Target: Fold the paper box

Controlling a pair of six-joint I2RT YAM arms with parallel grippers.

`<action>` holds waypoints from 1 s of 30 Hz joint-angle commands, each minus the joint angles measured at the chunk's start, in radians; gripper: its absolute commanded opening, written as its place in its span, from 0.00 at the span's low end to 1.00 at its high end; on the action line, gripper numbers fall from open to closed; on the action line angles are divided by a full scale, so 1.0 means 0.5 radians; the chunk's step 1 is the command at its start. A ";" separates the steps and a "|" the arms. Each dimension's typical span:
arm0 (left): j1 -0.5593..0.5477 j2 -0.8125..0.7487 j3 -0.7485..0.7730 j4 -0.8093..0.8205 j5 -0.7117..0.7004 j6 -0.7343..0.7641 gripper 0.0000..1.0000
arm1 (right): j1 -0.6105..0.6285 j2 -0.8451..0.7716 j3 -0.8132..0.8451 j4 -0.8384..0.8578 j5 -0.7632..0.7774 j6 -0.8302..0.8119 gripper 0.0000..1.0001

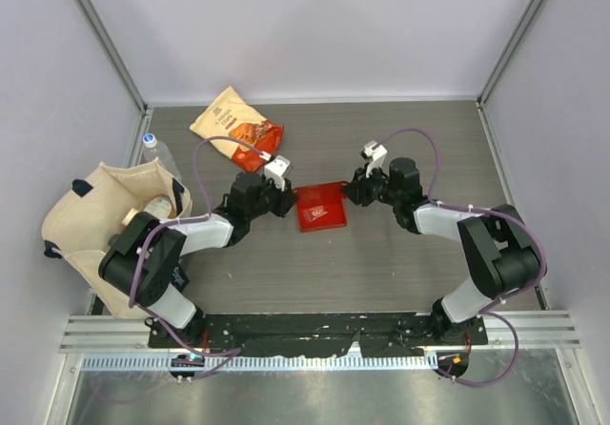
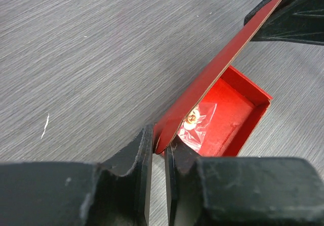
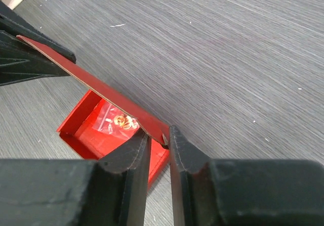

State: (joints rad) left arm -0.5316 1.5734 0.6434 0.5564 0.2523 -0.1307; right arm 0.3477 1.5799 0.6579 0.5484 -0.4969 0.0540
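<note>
Closing the lid looks like the current step. Top view: paper box sits on the surface, just below-right of the snack bag. Left wrist: left pincer clamped on one end of the raised lid. Right wrist: right pincer nipping the other end. Next they'd need to lower it together, evenly.

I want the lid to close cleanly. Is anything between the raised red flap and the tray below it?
Only a small clear packet holding something gold, lying on the floor of the paper box. It probably sits too low to block the flap. Nothing else visible is in the way.
</note>
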 commanded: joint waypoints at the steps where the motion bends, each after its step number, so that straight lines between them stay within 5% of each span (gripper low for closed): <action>1: -0.020 -0.067 0.075 0.032 -0.063 -0.012 0.15 | 0.019 -0.110 -0.015 -0.014 0.140 -0.031 0.24; 9: -0.121 -0.070 0.106 -0.011 -0.277 0.001 0.08 | 0.062 -0.107 -0.003 -0.042 0.233 0.094 0.01; 10: -0.136 -0.076 0.112 -0.020 -0.411 -0.006 0.00 | 0.093 -0.116 -0.018 -0.014 0.275 0.104 0.01; 14: -0.277 -0.076 0.167 -0.018 -0.942 -0.125 0.00 | 0.289 -0.181 -0.116 0.173 0.710 0.168 0.01; 21: -0.621 0.136 0.363 0.219 -2.111 -0.257 0.00 | 0.709 -0.141 -0.104 0.449 1.934 0.291 0.01; 30: -0.664 0.338 0.330 0.427 -2.299 -0.601 0.00 | 0.906 0.141 -0.012 0.630 2.619 0.441 0.01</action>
State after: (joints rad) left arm -0.8593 1.7172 0.8204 0.6090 -0.7788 -0.3256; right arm 0.7670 1.6035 0.6327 0.7425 0.5983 0.2150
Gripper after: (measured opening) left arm 0.015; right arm 0.028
